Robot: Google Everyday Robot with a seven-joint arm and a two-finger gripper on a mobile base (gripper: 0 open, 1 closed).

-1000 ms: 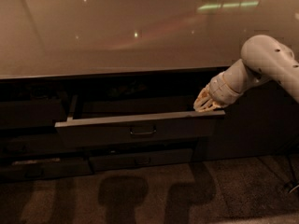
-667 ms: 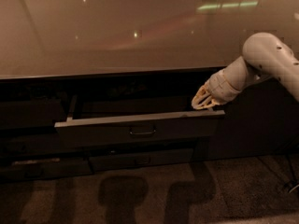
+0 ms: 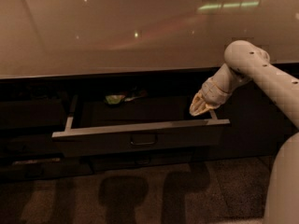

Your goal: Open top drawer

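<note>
1. The gripper was held pointing downward just behind the right end of the top drawer's front panel; it was shut.
2. The top drawer was seen pulled out from under the pale countertop, with its left rail exposed.
3. A small greenish object was seen lying at the drawer's back.

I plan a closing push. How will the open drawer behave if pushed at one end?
Probably stiff: the drawer front is a straight, wide panel. It should slide easily on its rails. Pushed at the right end, just below the gripper, it may skew slightly.
</note>
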